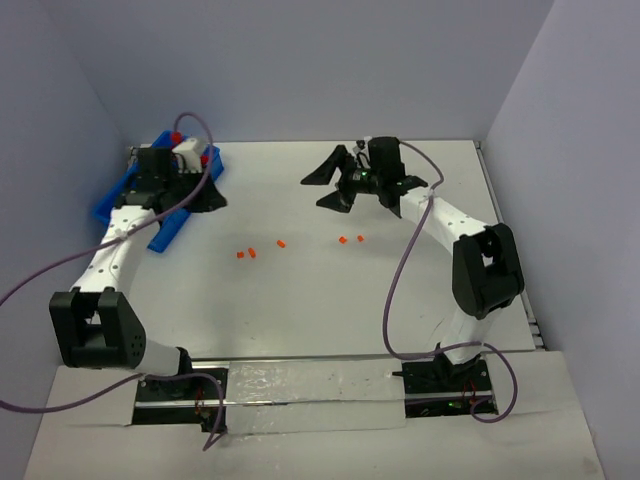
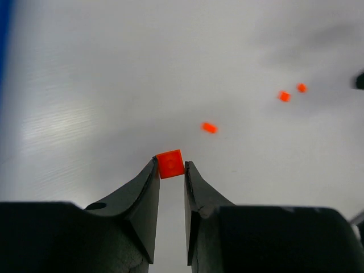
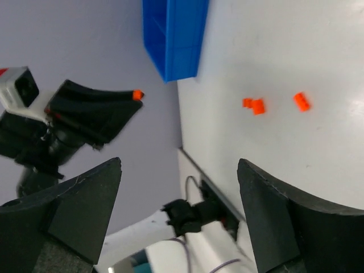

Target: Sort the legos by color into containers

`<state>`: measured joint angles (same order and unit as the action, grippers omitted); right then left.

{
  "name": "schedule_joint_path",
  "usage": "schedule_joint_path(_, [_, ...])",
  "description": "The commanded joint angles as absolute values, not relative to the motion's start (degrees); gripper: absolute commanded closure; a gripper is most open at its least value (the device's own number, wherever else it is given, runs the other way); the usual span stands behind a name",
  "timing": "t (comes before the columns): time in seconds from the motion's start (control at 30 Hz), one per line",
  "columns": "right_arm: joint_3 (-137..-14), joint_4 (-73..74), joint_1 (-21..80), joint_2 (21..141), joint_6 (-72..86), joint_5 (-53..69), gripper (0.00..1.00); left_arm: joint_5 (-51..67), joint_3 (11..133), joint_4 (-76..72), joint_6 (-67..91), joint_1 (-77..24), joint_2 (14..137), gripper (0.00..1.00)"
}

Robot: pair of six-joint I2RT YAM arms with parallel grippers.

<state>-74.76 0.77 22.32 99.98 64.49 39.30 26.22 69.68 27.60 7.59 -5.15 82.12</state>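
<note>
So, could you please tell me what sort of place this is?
Probably a robotics lab test cell: left arm and right arm bolted to a white table, plain walls closing it in, plus a blue bin and loose orange bricks.

Tally: 6 orange legos, 1 blue bin.
5 lie on the table, grouped 2, 1, 2; 1 sits in the left gripper.

No text, label, brand, number or sign can be read in any view; the blue bin, the orange bricks and the white camera housing show only plain, unmarked surfaces
</note>
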Motion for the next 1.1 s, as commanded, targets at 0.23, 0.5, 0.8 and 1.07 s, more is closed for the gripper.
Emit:
schedule_joint_path(0.23, [-84.82,22.76,19.43,96.94,22.77,35.06,0.00,22.76,82.26,45.25,-18.02,21.80,88.50,1.00])
schedule_joint_path(0.5, [-85.52,27.68,18.90,97.96,13.59,31.82,0.00,18.95,87.36,44.60,-22.92,23.64,96.69,1.00])
schedule_joint_path(0.8, [-84.31,31.85,18.75,97.94,7.79,26.34,0.00,17.11,91.82,43.06,-22.67,23.64,105.74,0.94])
schedule_joint_path(1.07, [-84.11,33.47,18.63,98.89,5.70,23.30,0.00,16.05,93.78,42.34,-22.68,23.55,109.45,0.69])
